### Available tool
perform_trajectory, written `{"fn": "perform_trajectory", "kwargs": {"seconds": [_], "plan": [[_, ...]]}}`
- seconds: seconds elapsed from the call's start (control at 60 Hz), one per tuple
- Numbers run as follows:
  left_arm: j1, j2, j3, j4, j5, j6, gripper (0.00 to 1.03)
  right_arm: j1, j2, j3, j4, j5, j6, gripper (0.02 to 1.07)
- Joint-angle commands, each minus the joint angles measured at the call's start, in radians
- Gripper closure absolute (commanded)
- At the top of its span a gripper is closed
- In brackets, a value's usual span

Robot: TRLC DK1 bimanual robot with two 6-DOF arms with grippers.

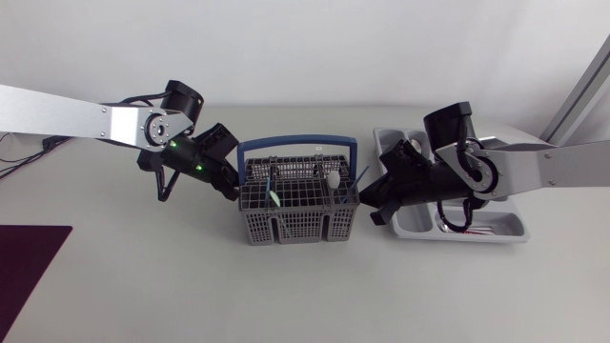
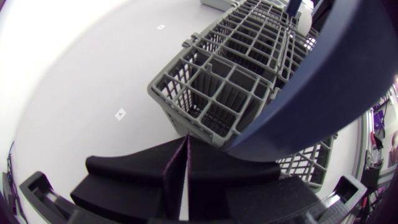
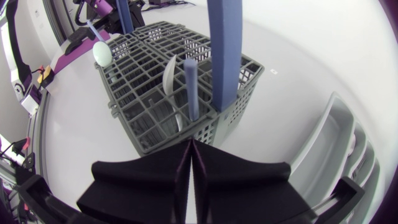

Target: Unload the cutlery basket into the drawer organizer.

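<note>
The grey wire cutlery basket [image 1: 295,210] with a blue handle [image 1: 297,145] stands mid-table. In it are a white spoon [image 1: 333,178], a green-tipped piece [image 1: 273,197] and a blue-handled piece [image 1: 361,176]. My left gripper [image 1: 233,189] is shut and empty, its tip at the basket's left wall; the basket corner [image 2: 208,99] lies just ahead of it. My right gripper [image 1: 369,203] is also shut and empty, at the basket's right wall [image 3: 186,127]. Ahead of it are the blue-handled piece [image 3: 191,87], a white piece [image 3: 168,78] and the spoon [image 3: 102,53]. The grey drawer organizer [image 1: 515,233] lies under my right arm.
The organizer [image 3: 333,146] holds some cutlery in its front compartment [image 1: 481,227]. A dark purple mat [image 1: 29,262] lies at the table's front left. Bare table stretches in front of the basket.
</note>
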Motion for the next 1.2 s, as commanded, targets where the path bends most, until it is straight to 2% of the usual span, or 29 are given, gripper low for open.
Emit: {"fn": "perform_trajectory", "kwargs": {"seconds": [0.0,0.483,0.583,0.667,0.733,0.9,1.05,1.183], "plan": [[0.008,0.019,0.030,0.008,0.034,-0.001,0.90,-0.010,-0.033,-0.021,0.034,-0.029,-0.015,1.00],[0.111,-0.054,-0.036,0.008,0.035,0.019,0.89,-0.071,-0.105,-0.113,0.034,-0.023,-0.074,1.00],[0.137,-0.122,-0.077,0.008,0.037,0.029,0.85,-0.077,-0.159,-0.144,0.034,-0.016,-0.077,0.97],[0.142,-0.195,-0.119,0.008,0.040,0.037,0.73,-0.079,-0.208,-0.169,0.034,-0.007,-0.077,0.79],[0.142,-0.260,-0.157,0.008,0.046,0.042,0.70,-0.079,-0.248,-0.190,0.032,0.000,-0.078,0.66],[0.123,-0.428,-0.248,0.005,0.055,0.042,0.46,-0.076,-0.331,-0.232,0.016,0.010,-0.081,0.26],[0.063,-0.537,-0.312,-0.020,0.055,0.040,0.21,-0.063,-0.372,-0.258,0.005,0.011,-0.081,0.11],[-0.018,-0.619,-0.352,-0.032,0.054,0.013,0.11,-0.048,-0.411,-0.274,-0.011,0.013,-0.084,0.07]]}}
